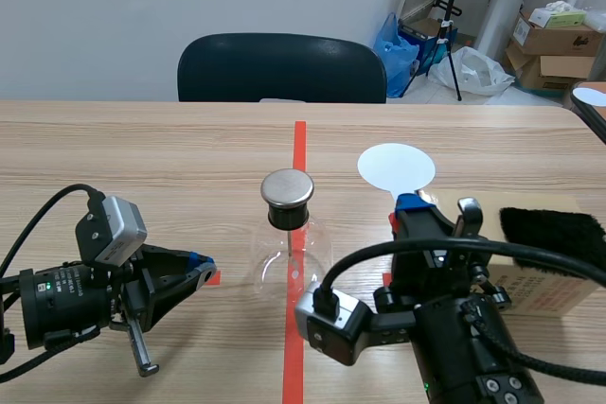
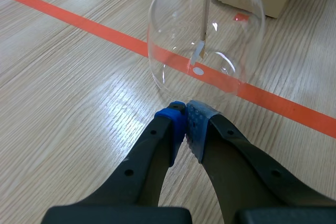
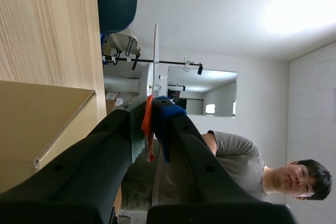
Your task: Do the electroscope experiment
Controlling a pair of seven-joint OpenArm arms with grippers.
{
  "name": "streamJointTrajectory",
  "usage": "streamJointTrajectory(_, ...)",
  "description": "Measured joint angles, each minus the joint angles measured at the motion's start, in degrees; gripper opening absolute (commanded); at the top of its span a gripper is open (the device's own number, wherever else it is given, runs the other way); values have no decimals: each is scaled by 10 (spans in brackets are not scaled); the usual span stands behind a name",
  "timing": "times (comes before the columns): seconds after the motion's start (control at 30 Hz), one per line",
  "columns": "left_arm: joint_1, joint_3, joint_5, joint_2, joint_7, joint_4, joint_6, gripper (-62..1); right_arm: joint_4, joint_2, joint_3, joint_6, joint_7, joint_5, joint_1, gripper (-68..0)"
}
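flask top cut off; box partly behind right arm

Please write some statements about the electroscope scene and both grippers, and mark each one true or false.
1. The left gripper has its jaws shut on nothing. True.
2. The right gripper holds the black cloth. False: its jaws are shut on the orange handle of the white disc; the black cloth lies on the cardboard box.
3. The glass electroscope stands on the orange-red tape line. True.
4. The white disc touches the electroscope's metal cap. False: in the scene view they are apart.
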Motion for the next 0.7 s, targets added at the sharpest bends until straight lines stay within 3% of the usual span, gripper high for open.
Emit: streamJointTrajectory(0.7, 0, 0, 0, 0, -7, 0, 0, -577, 0, -3, 0, 0, 2, 0, 0, -665)
